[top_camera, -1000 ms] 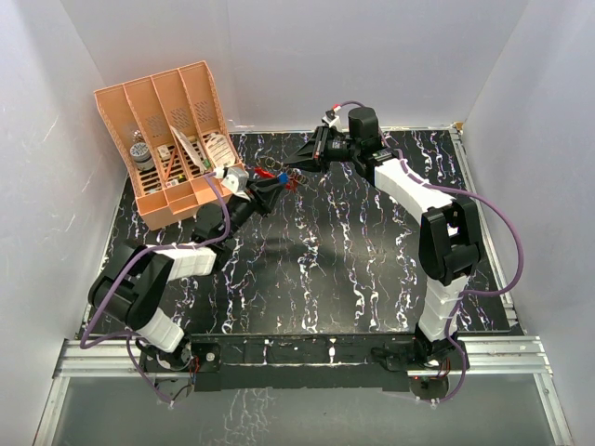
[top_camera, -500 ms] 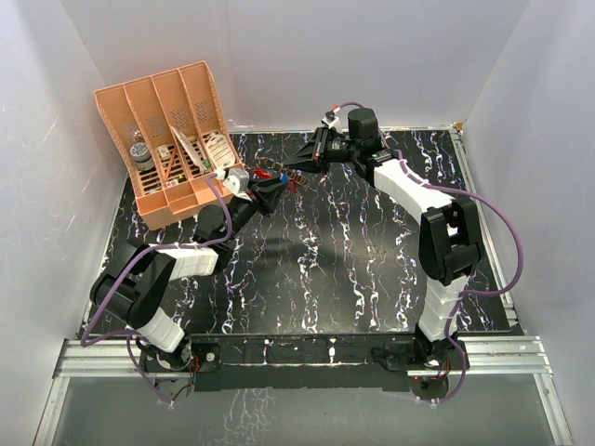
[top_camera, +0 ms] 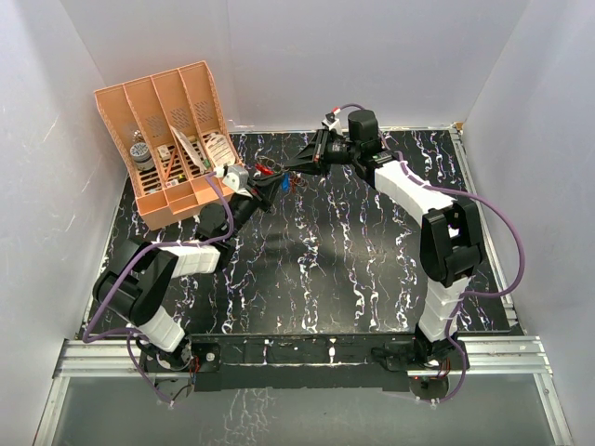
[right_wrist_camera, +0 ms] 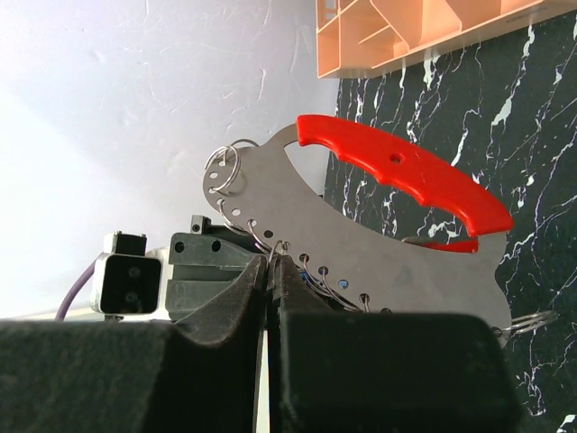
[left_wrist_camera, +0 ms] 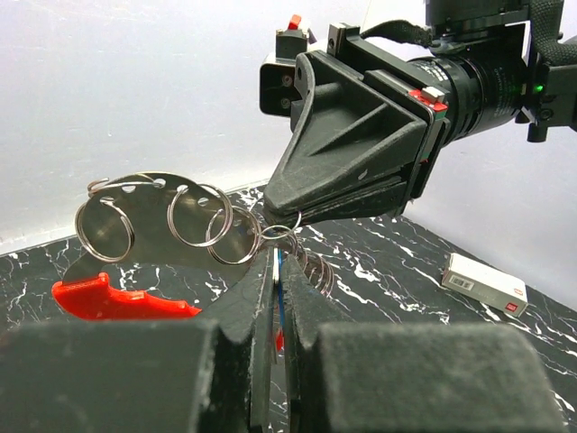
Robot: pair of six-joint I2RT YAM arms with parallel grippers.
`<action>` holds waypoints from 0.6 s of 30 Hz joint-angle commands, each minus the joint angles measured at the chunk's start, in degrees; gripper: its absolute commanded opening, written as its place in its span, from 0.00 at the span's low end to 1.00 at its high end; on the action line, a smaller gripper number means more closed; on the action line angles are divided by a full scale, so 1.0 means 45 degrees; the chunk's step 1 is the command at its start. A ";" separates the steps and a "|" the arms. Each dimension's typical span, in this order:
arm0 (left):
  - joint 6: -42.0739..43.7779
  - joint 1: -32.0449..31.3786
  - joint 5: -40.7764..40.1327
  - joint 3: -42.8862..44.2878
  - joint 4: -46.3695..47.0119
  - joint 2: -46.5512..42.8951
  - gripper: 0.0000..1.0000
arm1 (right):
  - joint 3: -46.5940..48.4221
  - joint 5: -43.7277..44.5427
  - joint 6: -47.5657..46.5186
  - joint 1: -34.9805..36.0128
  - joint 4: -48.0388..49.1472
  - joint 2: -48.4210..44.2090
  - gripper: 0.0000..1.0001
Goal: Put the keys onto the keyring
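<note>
The keyring (left_wrist_camera: 153, 212) is a flat grey plate with a red grip (right_wrist_camera: 406, 176) and several wire rings (left_wrist_camera: 200, 215) through its edge holes. It hangs in the air at the back of the table (top_camera: 268, 171). My right gripper (right_wrist_camera: 271, 255) is shut on one of those rings, its fingertips (left_wrist_camera: 293, 215) pinching it from the right. My left gripper (left_wrist_camera: 275, 263) is shut on a key (left_wrist_camera: 273, 271), a silvery blade with a blue edge, its tip right at the pinched ring. A red sliver shows lower between the left jaws; I cannot tell what it is.
An orange slotted organiser (top_camera: 172, 139) with small items stands at the back left, close to the left arm. A small white box (left_wrist_camera: 485, 282) lies on the black marbled table (top_camera: 325, 269) beyond the grippers. White walls enclose the table.
My left gripper has closed on the key and edged up toward the keyring. The right gripper has kept its hold and barely moved.
</note>
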 commanded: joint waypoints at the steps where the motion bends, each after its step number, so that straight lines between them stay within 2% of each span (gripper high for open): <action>1: 0.0112 -0.0100 -0.0370 0.0473 0.0835 0.0062 0.00 | -0.0207 -0.0106 -0.0299 0.0120 0.0500 -0.1017 0.00; 6: 0.0159 -0.0105 -0.0438 0.0375 0.0598 -0.0231 0.00 | -0.0352 -0.0167 -0.0433 0.0110 0.0435 -0.1081 0.00; 15: 0.0896 -0.0100 -0.0255 -0.0006 -0.2330 -0.2304 0.00 | -0.0217 -0.0317 -0.0337 0.0110 0.0876 -0.0864 0.00; 18: 0.1286 -0.0102 -0.0230 -0.0158 -0.2947 -0.2899 0.00 | -0.0311 -0.0304 -0.0441 0.0092 0.0895 -0.0939 0.10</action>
